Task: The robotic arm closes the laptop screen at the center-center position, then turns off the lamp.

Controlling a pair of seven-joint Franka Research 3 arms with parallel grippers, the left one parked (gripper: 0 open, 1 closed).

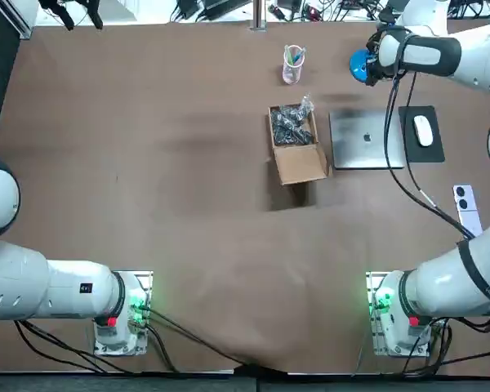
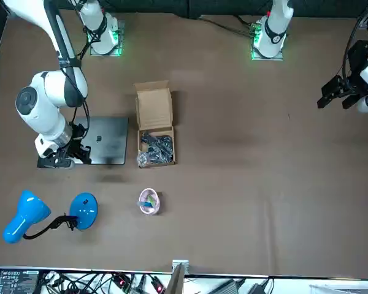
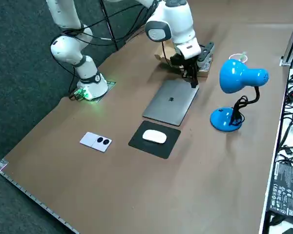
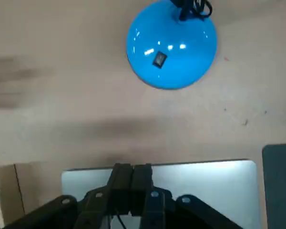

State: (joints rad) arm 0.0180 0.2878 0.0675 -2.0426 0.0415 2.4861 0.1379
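Laptop [image 1: 366, 139] lies shut right of the worktop's [image 1: 147, 163] middle, so the blue lamp [image 3: 237, 78] near the far edge is next: right gripper [image 4: 132, 168], fingers [image 4: 122, 176] pressed together above the lid's far rim, must reach forward onto the base's switch [image 4: 159, 59].

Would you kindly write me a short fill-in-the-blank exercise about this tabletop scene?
The laptop lid is ___.
The lamp is coloured ___.
On the black pad lies a white ___.
The right end effector, fingers shut, is at the laptop's edge nearest the ___.
Missing words: closed, blue, mouse, lamp.
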